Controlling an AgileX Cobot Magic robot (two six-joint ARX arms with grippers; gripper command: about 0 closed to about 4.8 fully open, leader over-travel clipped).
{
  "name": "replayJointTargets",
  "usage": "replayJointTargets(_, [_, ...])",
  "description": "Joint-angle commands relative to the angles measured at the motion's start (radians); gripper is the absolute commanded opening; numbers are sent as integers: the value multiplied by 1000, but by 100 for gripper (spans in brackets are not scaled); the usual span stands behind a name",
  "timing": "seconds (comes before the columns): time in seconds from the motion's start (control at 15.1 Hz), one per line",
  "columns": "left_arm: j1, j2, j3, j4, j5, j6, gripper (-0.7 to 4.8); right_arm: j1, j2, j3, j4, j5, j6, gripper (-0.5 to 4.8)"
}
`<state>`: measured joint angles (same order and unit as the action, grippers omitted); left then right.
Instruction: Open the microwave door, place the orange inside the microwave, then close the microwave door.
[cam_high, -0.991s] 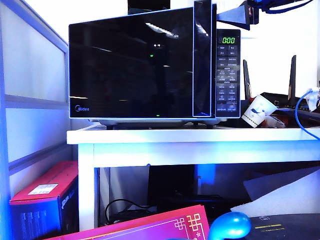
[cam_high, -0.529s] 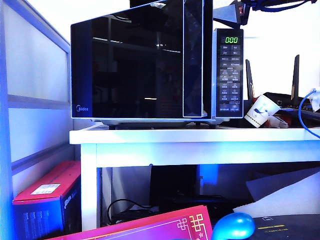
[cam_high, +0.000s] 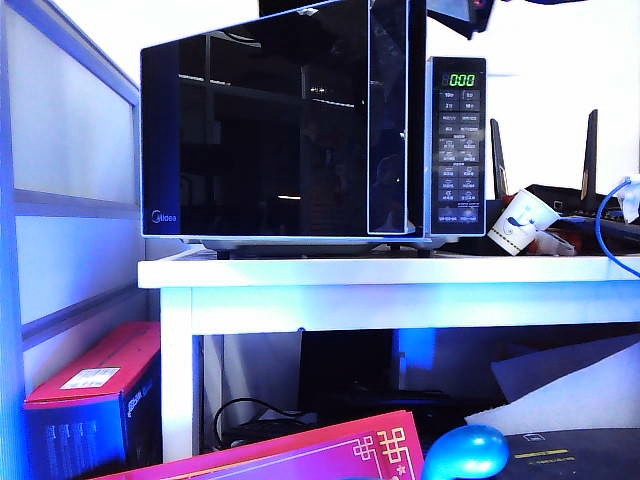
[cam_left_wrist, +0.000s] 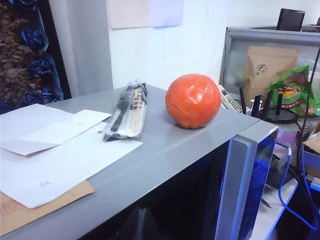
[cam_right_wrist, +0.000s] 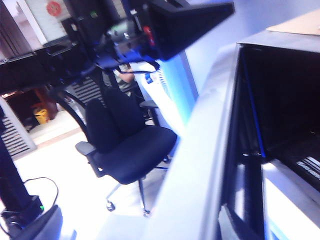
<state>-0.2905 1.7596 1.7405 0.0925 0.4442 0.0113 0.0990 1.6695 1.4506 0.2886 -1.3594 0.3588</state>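
Orange (cam_left_wrist: 193, 100): there is one, and it sits on the microwave's (cam_high: 300, 130) grey top, not inside, seen across that top by the left wrist camera. The left gripper is clenched, its fingertips showing at the bottom edge of the left wrist view.

From the left of the exterior view, a red box (cam_high: 95, 385) stands on the floor and a white table (cam_high: 380, 272) carries the single microwave. Its one door (cam_high: 260, 125) is only ajar, its handle side standing a little forward of the keypad (cam_high: 459, 155). On the top, in the left wrist view, lie a few overlapping paper sheets (cam_left_wrist: 65, 150), then one chopstick packet (cam_left_wrist: 127, 111), then the orange, apart from the packet.

The right gripper (cam_right_wrist: 145, 107) hangs near the microwave's upper right corner, by the door's free edge. Its fingers are spread wide and grasp nothing.

Further right stand one tipped paper cup (cam_high: 520, 222) and a blue cable (cam_high: 600, 230).

Risks, as I judge them: the orange is round and loose on a smooth top, so a hard tug on the door could jolt the microwave and roll it off. The door's glossy edge could slip from the fingers. A door left half open could block the orange's way in.
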Motion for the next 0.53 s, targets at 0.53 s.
replayJointTargets(0.53, [-2, 27, 2, -9, 5, 8, -5, 41, -4, 3, 4, -7, 4, 399])
